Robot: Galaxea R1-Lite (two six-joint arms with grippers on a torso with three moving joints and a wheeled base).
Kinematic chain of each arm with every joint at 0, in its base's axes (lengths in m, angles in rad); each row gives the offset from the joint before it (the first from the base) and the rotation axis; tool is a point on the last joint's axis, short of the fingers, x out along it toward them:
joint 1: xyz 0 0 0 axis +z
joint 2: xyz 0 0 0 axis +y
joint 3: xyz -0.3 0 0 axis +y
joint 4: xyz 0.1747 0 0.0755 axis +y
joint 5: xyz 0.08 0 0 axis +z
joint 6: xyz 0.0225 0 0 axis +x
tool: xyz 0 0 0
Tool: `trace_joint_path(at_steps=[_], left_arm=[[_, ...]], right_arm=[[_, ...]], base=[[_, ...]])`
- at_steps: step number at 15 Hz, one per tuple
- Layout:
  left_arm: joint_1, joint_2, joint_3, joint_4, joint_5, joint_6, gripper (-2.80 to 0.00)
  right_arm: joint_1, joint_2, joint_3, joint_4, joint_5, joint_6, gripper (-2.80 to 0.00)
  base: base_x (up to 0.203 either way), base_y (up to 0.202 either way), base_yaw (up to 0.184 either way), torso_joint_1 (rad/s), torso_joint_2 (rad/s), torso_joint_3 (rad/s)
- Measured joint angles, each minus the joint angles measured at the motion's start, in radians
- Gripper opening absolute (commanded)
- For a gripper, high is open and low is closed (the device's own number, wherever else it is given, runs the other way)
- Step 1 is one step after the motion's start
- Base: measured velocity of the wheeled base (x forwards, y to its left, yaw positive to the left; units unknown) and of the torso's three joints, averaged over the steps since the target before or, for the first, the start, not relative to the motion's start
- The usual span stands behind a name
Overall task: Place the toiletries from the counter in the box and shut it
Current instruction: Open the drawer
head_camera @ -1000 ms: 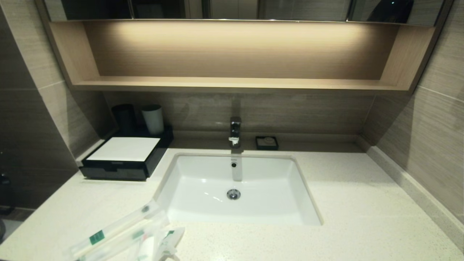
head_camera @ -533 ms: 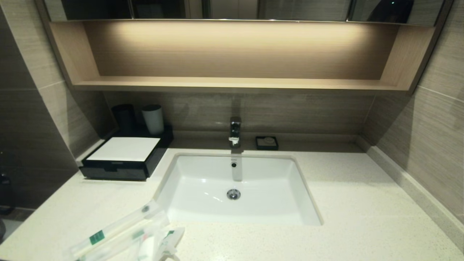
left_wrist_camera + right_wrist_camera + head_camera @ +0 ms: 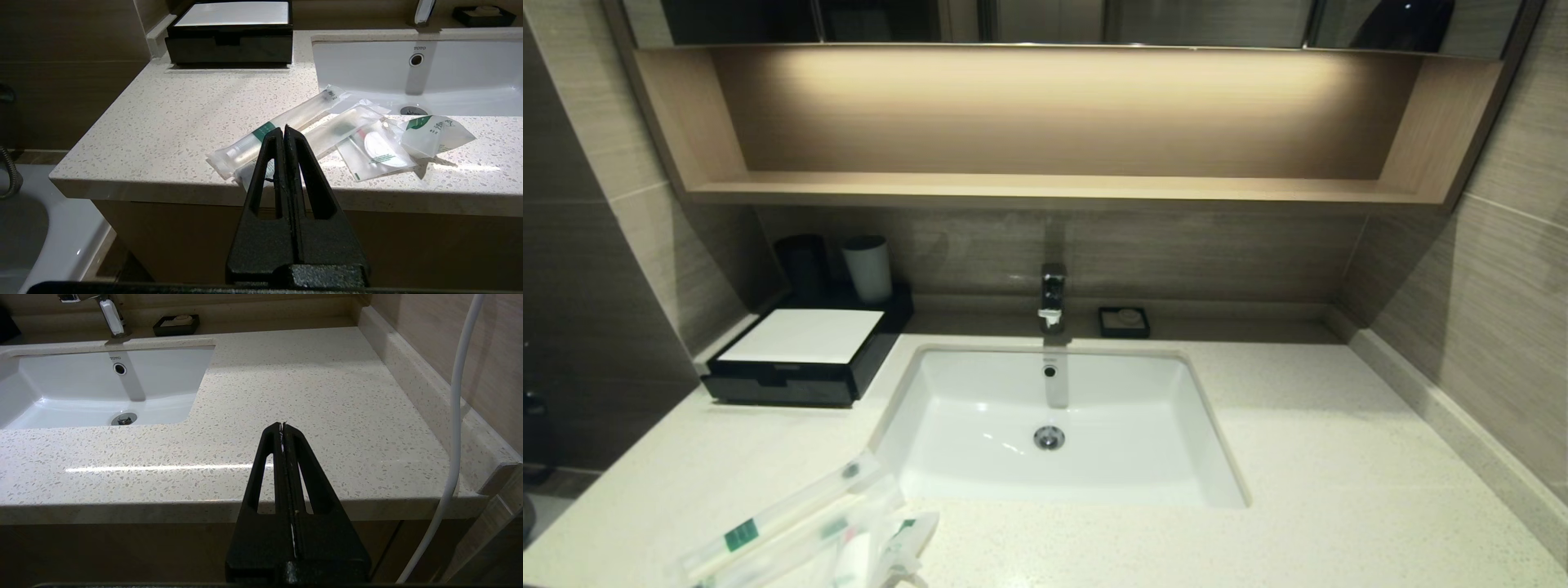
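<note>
Several clear plastic-wrapped toiletry packets (image 3: 800,531) lie in a loose pile at the counter's (image 3: 1323,490) front left edge; they also show in the left wrist view (image 3: 310,134). The black box (image 3: 800,359) with a white top panel stands at the back left, its front drawer shut; it also shows in the left wrist view (image 3: 231,32). My left gripper (image 3: 284,128) is shut and empty, held off the counter's front edge before the packets. My right gripper (image 3: 282,425) is shut and empty, off the front edge at the right. Neither gripper shows in the head view.
A white sink (image 3: 931,457) with a faucet (image 3: 1052,298) sits in the middle. A black cup (image 3: 802,265) and a white cup (image 3: 867,268) stand behind the box. A small black soap dish (image 3: 1124,321) sits at the back. A white cable (image 3: 457,416) hangs at the right.
</note>
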Motion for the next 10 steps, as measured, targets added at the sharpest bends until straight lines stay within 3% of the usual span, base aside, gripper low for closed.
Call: trace_joint_path(at_steps=[2,6,8,10], left_arm=[[0.000,0.000,-0.050,0.051,-0.003,0.002,-2.80],[-0.001,0.014,-0.304,0.295,-0.034,0.004,-2.80],[-0.002,0.075,-0.399,0.376,-0.003,0.005,-2.80],[-0.002,0.200,-0.495,0.380,0.056,-0.013,-2.80]], right_arm=[[0.000,0.000,0.000,0.000,0.000,0.000,-2.80],[0.000,0.000,0.000,0.000,0.000,0.000,-2.80],[0.000,0.000,0.000,0.000,0.000,0.000,-2.80],[0.000,0.000,0.000,0.000,0.000,0.000,-2.80]], base=[[0.000,0.000,0.000,0.000,0.00,0.000],[0.000,0.000,0.000,0.000,0.00,0.000],[0.000,0.000,0.000,0.000,0.00,0.000],[0.000,0.000,0.000,0.000,0.00,0.000]])
